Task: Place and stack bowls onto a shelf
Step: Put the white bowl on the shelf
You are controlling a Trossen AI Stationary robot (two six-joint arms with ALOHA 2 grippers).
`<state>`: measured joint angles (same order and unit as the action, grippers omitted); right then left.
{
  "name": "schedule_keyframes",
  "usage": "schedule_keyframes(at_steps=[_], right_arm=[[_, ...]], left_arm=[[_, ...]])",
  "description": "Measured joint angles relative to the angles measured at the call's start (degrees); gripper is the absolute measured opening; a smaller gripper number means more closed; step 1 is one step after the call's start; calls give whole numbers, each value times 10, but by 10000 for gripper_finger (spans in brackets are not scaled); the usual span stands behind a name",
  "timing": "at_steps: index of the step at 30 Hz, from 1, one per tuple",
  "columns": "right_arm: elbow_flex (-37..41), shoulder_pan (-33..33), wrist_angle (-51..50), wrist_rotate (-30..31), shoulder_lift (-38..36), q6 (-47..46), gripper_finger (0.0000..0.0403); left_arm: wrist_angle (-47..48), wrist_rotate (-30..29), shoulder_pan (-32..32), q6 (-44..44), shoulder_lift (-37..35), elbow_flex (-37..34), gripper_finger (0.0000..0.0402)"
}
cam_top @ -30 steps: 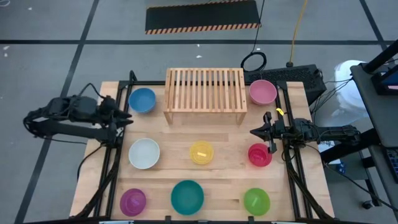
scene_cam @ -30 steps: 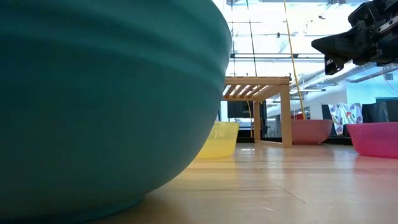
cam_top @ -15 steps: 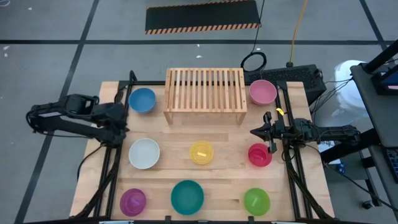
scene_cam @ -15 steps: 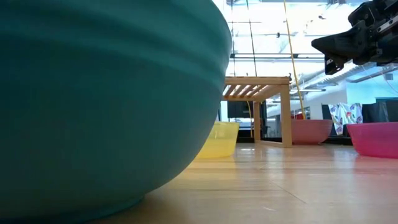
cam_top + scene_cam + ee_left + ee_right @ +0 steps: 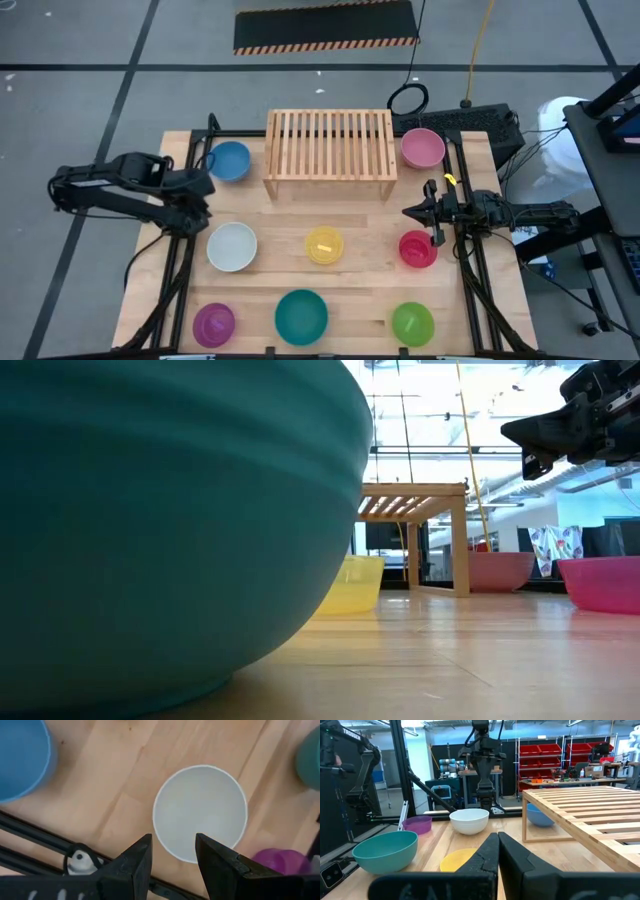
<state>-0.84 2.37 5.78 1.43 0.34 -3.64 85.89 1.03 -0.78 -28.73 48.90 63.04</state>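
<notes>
Tabletop (image 5: 270, 215) carries the whole set-up. Shelf (image 5: 329, 148) sits at the far middle edge, slatted top bare — 0 bowls on it, so the task looks barely begun. 8 bowls are spread singly across the wood, none touching another, presumably so each can be taken without disturbing the rest. Largest, the teal bowl (image 5: 301, 315), is at the near edge, middle, flanked by the purple bowl (image 5: 213, 323) and green bowl (image 5: 412, 323). Middle row: white bowl (image 5: 232, 246), yellow bowl (image 5: 324, 245), red bowl (image 5: 417, 249). Blue bowl (image 5: 229, 160) and pink bowl (image 5: 422, 148) stand on the tabletop either side of the shelf. Left pincer (image 5: 173, 857) hangs over the white bowl's edge, pointing down, fingers (image 5: 137, 860) apart with the rim showing between them — likely lined up for a rim grasp. Nothing held. Right pincer (image 5: 410, 212) waits just beyond the red bowl at the right edge, fingers pressed together on nothing, clear of the left arm's working space.
</notes>
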Motion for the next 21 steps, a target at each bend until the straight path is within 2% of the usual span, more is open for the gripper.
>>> schedule_keyframes(at_steps=[9, 16, 21], right_arm=[[0, 0, 0, 0, 0, 0, 0], [0, 0, 0, 0, 0, 0, 0], [0, 0, 0, 0, 0, 0, 0]], left_arm=[[-42, -10, 0, -5, 14, -64, 154], [-129, 15, -1, -6, 15, -141, 154], [-142, 20, -1, -10, 14, -182, 154]])
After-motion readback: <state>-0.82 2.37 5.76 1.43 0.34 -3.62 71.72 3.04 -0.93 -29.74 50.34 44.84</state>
